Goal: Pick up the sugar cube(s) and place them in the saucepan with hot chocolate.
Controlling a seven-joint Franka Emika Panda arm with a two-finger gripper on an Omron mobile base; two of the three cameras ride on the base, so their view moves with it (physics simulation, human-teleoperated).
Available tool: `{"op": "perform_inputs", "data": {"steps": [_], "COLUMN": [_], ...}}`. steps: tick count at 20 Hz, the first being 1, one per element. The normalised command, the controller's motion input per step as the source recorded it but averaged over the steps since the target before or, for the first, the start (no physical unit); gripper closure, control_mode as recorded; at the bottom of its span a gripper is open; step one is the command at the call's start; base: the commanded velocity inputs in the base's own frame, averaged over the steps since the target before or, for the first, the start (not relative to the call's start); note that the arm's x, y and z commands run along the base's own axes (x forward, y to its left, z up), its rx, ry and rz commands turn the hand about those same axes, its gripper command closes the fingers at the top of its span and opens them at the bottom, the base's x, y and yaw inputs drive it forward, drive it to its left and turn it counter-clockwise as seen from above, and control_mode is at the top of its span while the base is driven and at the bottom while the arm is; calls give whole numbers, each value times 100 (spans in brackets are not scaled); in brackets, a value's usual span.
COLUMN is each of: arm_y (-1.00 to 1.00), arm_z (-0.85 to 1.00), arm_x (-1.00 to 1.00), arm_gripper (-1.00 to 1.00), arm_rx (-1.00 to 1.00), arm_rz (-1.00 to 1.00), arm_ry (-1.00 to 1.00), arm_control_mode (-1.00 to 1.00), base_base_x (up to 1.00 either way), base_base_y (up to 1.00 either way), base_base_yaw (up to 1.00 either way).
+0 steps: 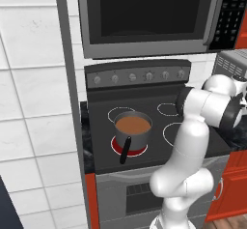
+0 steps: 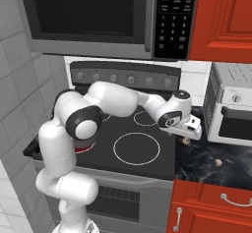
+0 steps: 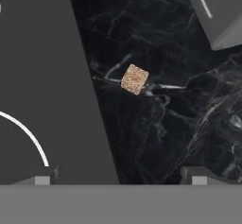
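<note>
Jaws point(image 3: 121, 175) gape wide above sugar cube point(image 3: 134, 79) on black counter point(image 3: 179, 124).

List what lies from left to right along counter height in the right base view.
Stove → tool, above a sugar cube → second sugar cube on the black counter → toaster oven.

Stove on the left, desk on the right

Saucepan point(image 1: 132, 129) sat on the stove's point(image 2: 147, 163) front-left burner, hot chocolate point(image 1: 132, 124) in it. Two sugar cubes lay on the desk point(image 2: 231, 170) right of the stove: one point(image 2: 186, 140) near its edge under the gripper point(image 2: 189, 130), the other point(image 2: 218, 162) further right and forward.
</note>
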Motion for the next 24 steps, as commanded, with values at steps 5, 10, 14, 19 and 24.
{"op": "perform_inputs", "data": {"steps": [5,10,14,19,24], "arm_y": [-6,0,-3,-11,-14], "arm_z": [-3,-19,-24,-11,0], "arm_x": [17,20,25,6,1], "arm_gripper": [-100,-100,-100,-100,-100], "arm_rx": [0,0,0,0,0], "arm_rz": [0,0,0,0,0], "arm_ry": [2,5,6,4,2], "arm_control_mode": [-100,-100,-100,-100,-100], "base_base_x": [0,0,0,0,0], "base_base_y": [0,0,0,0,0], "base_base_yaw": [0,0,0,0,0]}}
